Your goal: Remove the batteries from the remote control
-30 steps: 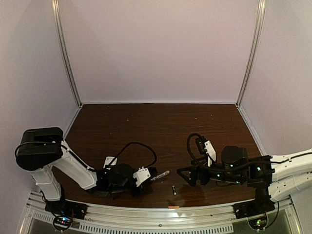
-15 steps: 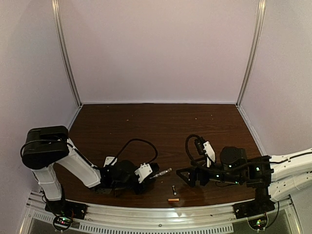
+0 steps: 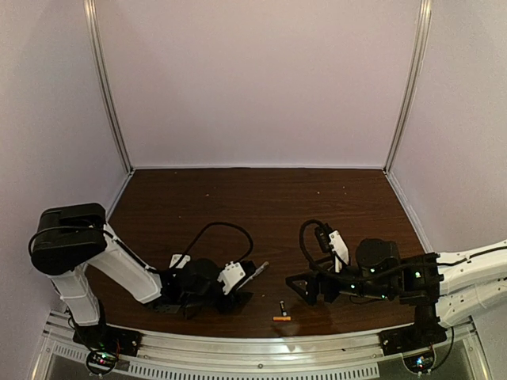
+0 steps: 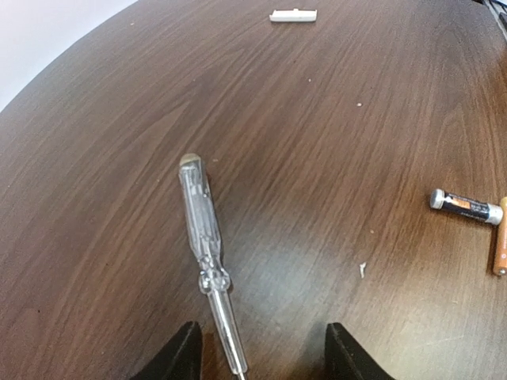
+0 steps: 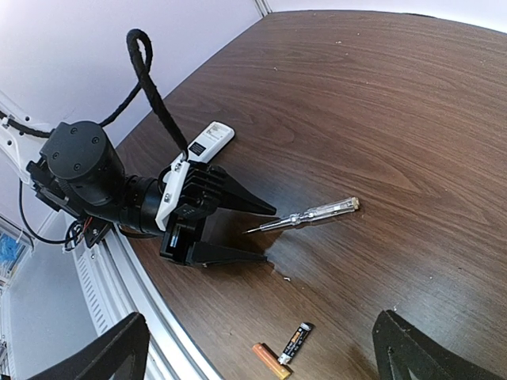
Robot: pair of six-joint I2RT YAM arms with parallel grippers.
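Observation:
The two batteries lie loose on the table near its front edge, a dark battery [image 3: 282, 305] [image 4: 466, 206] [image 5: 295, 343] and an orange battery [image 3: 281, 318] [image 4: 501, 247] [image 5: 271, 361] touching at one end. The white remote control [image 5: 210, 142] [image 3: 178, 260] lies behind my left arm, mostly hidden in the top view. My left gripper [image 3: 247, 283] [image 4: 261, 356] [image 5: 269, 235] is open, low over the table, holding nothing. My right gripper [image 3: 295, 286] [image 5: 261, 317] hangs wide open above the batteries and is empty.
A clear-handled screwdriver [image 4: 202, 229] [image 5: 313, 214] [image 3: 258, 271] lies on the table, its tip between the left jaws. A small flat white plastic piece [image 4: 293, 14] lies farther off. The metal rail [image 3: 261, 348] runs just in front of the batteries.
My left gripper has opened and let go of the screwdriver, which now lies on the table. The orange battery has shifted from the rail edge up to the dark one.

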